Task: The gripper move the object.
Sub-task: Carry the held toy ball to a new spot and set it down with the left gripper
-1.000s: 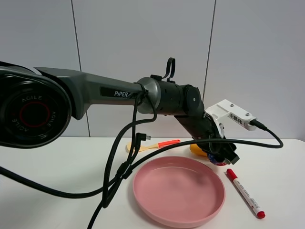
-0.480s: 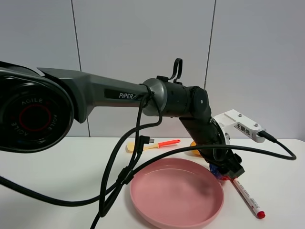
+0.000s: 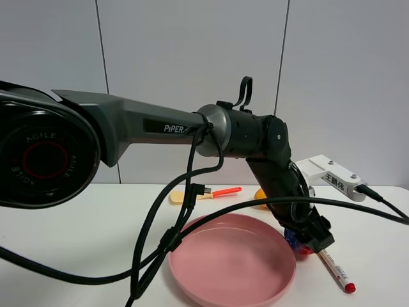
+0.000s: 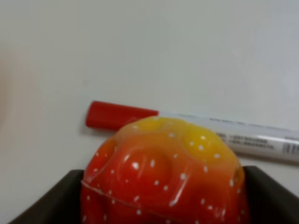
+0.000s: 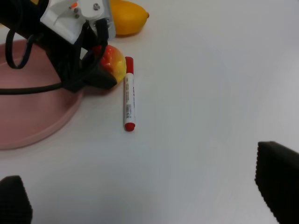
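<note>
The object, a speckled red and yellow apple-shaped ball (image 3: 299, 247), sits between the black jaws of my left gripper (image 3: 310, 240). It is low over the table by the pink plate's right rim. It fills the left wrist view (image 4: 163, 172) and also shows in the right wrist view (image 5: 112, 63). I cannot tell whether it touches the table. The left gripper (image 5: 100, 77) is shut on it. My right gripper (image 5: 145, 193) is open and empty, with only its two fingertips (image 5: 278, 186) showing over bare table.
A red-capped white marker (image 3: 333, 265) lies just right of the ball, and shows in the right wrist view (image 5: 129, 93). The pink plate (image 3: 230, 272) lies front centre. An orange-yellow mango (image 5: 124, 23) lies behind the gripper. A red-handled tool (image 3: 204, 194) lies at the back. Black cables hang over the plate's left side.
My left arm has swung right and down with the ball, from behind the plate's far rim to beside the marker's cap. The marker stays put, but the plate has shifted a little left and toward the front.
</note>
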You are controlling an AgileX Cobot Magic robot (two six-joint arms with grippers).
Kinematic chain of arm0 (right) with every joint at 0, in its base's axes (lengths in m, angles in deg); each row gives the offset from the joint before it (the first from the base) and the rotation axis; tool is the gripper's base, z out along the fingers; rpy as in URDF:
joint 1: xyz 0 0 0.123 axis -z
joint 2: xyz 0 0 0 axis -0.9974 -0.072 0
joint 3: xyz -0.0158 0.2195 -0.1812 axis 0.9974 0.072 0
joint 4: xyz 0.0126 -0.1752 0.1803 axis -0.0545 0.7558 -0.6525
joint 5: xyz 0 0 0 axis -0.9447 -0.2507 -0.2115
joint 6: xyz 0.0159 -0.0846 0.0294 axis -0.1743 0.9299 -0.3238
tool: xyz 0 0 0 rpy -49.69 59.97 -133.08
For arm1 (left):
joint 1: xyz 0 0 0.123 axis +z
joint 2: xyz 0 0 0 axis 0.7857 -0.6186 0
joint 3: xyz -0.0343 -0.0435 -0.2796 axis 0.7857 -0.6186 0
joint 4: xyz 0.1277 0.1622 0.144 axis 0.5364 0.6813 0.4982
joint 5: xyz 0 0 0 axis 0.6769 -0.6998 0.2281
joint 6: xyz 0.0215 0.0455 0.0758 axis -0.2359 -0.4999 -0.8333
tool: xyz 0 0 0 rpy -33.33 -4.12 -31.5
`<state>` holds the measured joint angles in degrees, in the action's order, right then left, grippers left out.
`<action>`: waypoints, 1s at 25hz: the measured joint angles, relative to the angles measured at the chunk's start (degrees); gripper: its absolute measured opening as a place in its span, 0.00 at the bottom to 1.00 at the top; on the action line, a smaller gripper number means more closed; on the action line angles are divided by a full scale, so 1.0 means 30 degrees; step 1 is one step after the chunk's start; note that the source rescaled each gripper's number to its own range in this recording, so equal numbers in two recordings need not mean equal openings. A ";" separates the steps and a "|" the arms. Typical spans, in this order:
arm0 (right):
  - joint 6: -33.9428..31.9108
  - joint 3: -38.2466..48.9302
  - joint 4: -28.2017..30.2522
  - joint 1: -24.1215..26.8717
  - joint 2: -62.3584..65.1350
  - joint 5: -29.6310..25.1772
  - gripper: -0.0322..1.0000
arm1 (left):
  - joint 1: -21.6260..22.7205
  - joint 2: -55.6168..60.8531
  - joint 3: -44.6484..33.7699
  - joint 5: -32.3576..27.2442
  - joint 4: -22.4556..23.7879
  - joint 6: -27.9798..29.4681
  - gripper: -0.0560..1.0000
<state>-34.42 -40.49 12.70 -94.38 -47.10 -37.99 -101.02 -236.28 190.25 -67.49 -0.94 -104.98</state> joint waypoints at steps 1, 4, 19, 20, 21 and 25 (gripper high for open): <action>0.0000 0.0000 0.0000 0.0000 0.0000 0.0000 1.00 | 0.0000 0.0000 0.0000 -0.0248 0.0000 0.0000 0.09; 0.0000 0.0000 0.0000 0.0000 0.0000 0.0000 1.00 | -0.0024 0.0000 0.0000 -0.0695 0.0133 0.0000 0.09; 0.0000 0.0000 0.0000 0.0000 0.0000 0.0000 1.00 | -0.0332 0.0369 0.0000 -0.1384 0.0356 0.0000 0.13; 0.0000 0.0000 0.0000 0.0000 0.0000 0.0000 1.00 | -0.0372 0.0589 0.0000 -0.1520 0.0356 0.0000 0.16; 0.0000 0.0000 0.0000 0.0000 0.0000 0.0000 1.00 | -0.0372 0.0872 0.0000 -0.1595 0.0356 0.0000 0.19; 0.0000 0.0000 0.0000 0.0000 0.0000 0.0000 1.00 | -0.0388 0.2112 0.0000 -0.1674 0.0356 0.0045 0.31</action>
<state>-34.42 -40.49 12.70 -94.38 -47.10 -37.99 -102.19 -229.95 190.25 -72.51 0.12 -104.85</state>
